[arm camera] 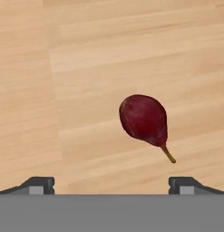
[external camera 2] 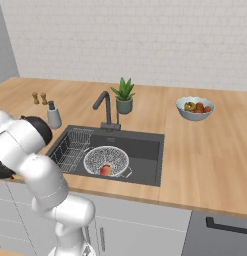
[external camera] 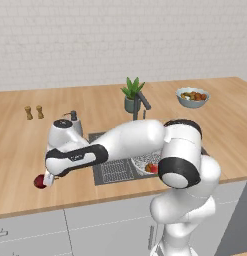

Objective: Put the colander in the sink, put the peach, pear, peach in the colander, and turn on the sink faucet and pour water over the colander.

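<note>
Hand: the hand [arm camera: 111, 185] hangs low over the near left part of the surface [external camera: 25, 150], its fingertips [arm camera: 41, 185] set wide apart with nothing between them.
Pear: the dark red pear [arm camera: 144, 119] lies on its side on the bare wood, directly under the hand, stem pointing toward the hand's right fingertip in the hand view; it touches neither fingertip. In the left base view it peeks out as a maroon spot [external camera: 40, 182] just below the hand, close to the near edge, well left of the sink.
Sink: the dark grey sink [external camera 2: 145, 150] is sunk into the middle of the surface, with a wire rack section [external camera 2: 72, 145] in its left part.
Colander: the pale mesh colander [external camera 2: 106, 161] sits inside the sink, just right of the rack (the arm covers most of it in the left base view).
Peach: one orange-pink peach [external camera 2: 105, 170] rests in the colander at its near side.
Sink faucet: the slim dark sink faucet [external camera 2: 106, 107] stands upright at the far edge of the sink, spout angled to the left.
Fruit bowl: a blue-grey bowl [external camera 2: 195, 108] of mixed fruit stands far right, well apart from the sink.
Other things: a potted plant [external camera 2: 124, 95] is just right of the faucet; a grey soap dispenser [external camera 2: 53, 116] stands left of the sink, with two small shakers [external camera 2: 39, 98] beyond it.
</note>
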